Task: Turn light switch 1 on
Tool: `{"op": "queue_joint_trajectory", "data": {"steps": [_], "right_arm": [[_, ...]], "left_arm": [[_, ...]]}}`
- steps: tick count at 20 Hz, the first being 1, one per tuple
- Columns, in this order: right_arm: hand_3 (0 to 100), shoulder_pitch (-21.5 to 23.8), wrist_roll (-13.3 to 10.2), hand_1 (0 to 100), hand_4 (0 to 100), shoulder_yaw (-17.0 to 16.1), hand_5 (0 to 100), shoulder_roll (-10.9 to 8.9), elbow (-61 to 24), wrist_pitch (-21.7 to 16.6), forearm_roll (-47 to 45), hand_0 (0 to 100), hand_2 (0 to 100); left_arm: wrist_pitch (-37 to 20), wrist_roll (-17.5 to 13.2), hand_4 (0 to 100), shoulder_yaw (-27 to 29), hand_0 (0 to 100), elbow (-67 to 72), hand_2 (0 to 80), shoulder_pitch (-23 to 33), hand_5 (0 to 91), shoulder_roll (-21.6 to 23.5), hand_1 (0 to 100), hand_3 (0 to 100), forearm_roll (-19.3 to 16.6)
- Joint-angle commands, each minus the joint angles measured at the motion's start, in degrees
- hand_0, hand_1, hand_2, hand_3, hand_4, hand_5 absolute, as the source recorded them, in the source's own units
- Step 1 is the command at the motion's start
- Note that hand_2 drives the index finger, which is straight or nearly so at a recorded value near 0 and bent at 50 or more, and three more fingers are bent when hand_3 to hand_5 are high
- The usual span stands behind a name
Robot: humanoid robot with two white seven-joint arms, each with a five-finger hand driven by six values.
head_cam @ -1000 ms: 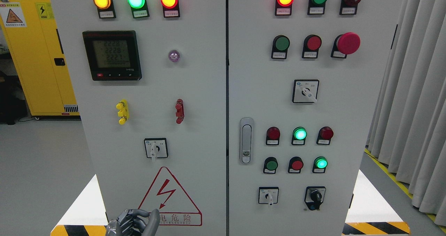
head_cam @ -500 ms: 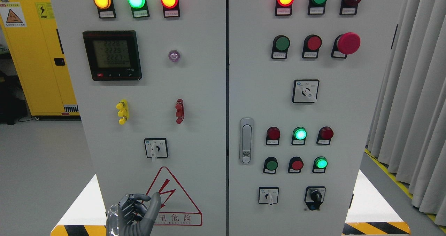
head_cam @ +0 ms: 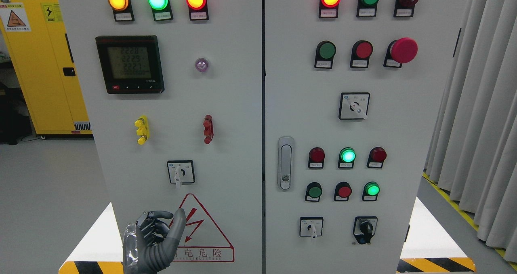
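A white rotary selector switch [head_cam: 180, 172] sits on the left door of the grey cabinet [head_cam: 226, 104], its handle pointing down. My left hand [head_cam: 155, 237] rises from the bottom edge, below and a little left of that switch. Its fingers [head_cam: 152, 222] are curled in and hold nothing, while the thumb [head_cam: 177, 225] sticks up over the red hazard triangle [head_cam: 198, 229]. A clear gap remains between the hand and the switch. My right hand does not show.
The left door also carries three lit lamps [head_cam: 157, 0], a meter display [head_cam: 130, 64], and yellow [head_cam: 141, 130] and red [head_cam: 208, 129] terminals. The right door has push buttons, more selector switches [head_cam: 354, 106] and a door handle [head_cam: 285, 163]. A yellow cabinet [head_cam: 36, 64] stands far left and curtains [head_cam: 480, 104] hang right.
My left hand has risen from the bottom edge toward the selector switch, with more of the hand showing. Nothing on the panel has changed apart from the meter digits.
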Motion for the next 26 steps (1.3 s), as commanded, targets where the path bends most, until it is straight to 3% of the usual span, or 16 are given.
{"op": "queue_joint_trajectory", "data": {"steps": [1, 11, 26], "right_arm": [[0, 0.0, 0.05, 50, 0, 0.0, 0, 0.0, 0.0, 0.02, 0.0, 0, 4], [0, 0.0, 0.05, 50, 0, 0.0, 0, 0.0, 0.0, 0.02, 0.0, 0, 4], [0, 0.0, -0.04, 50, 0, 0.0, 0, 0.0, 0.0, 0.02, 0.0, 0, 4]], "left_arm": [[0.17, 0.44, 83, -0.37, 25, -0.09, 55.9, -1.61, 75.8, -0.77, 70, 88, -0.09], [4.04, 0.44, 84, -0.29, 21, 0.08, 55.8, -4.33, 75.9, -1.12, 70, 88, 0.0], [4.22, 1.49, 83, -0.02, 20, 0.61, 55.9, -6.0, 75.9, -1.3, 69, 88, -0.09]]}}
